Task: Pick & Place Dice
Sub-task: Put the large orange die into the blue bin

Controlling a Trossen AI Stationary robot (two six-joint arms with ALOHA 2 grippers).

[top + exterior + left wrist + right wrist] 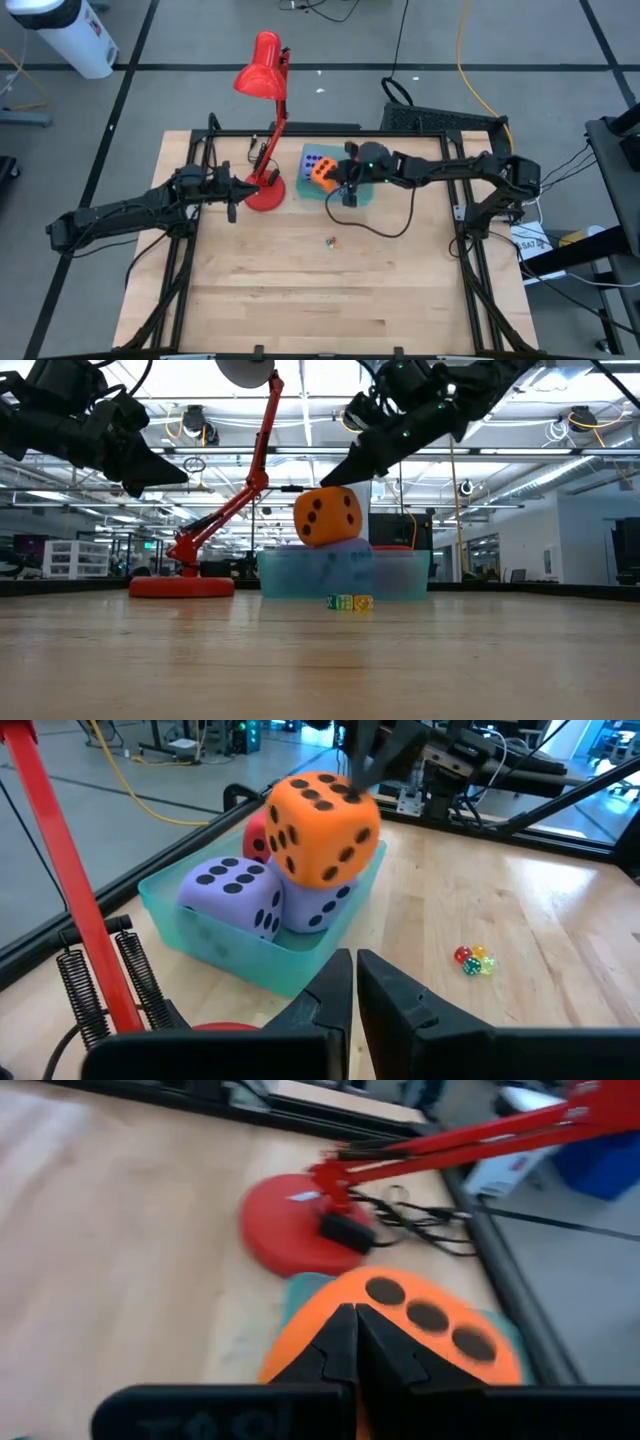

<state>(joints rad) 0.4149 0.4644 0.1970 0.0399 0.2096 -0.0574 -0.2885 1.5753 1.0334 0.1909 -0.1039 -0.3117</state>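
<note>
The orange die (322, 825) sits tilted on top of the two purple-blue dice (235, 892) in the flat teal tray (200, 942). The red die (256, 840) peeks out behind them. My right gripper (348, 480) reaches in from the table's right and is shut at the orange die's upper far corner; its wrist view shows the die (430, 1320) just past the fingertips. My left gripper (355, 965) hovers shut above the table beside the lamp base (265, 192), left of the tray (366, 196), touching nothing. My right gripper is at the orange die's upper corner (345, 788), on the side away from the left arm, with nothing between its two closed fingertips (352, 472). The fingers slant down from the table's right. The die is tilted, its underside resting on the purple-blue dice (345, 550) in the tray.
A red desk lamp (262, 75) stands left of the tray, its base (180, 586) on the table and its arm leaning over. A few tiny coloured dice (330, 240) lie on the wood nearer than the tray. A black cable (385, 228) trails from the right arm. Bare wood fills the near half.
</note>
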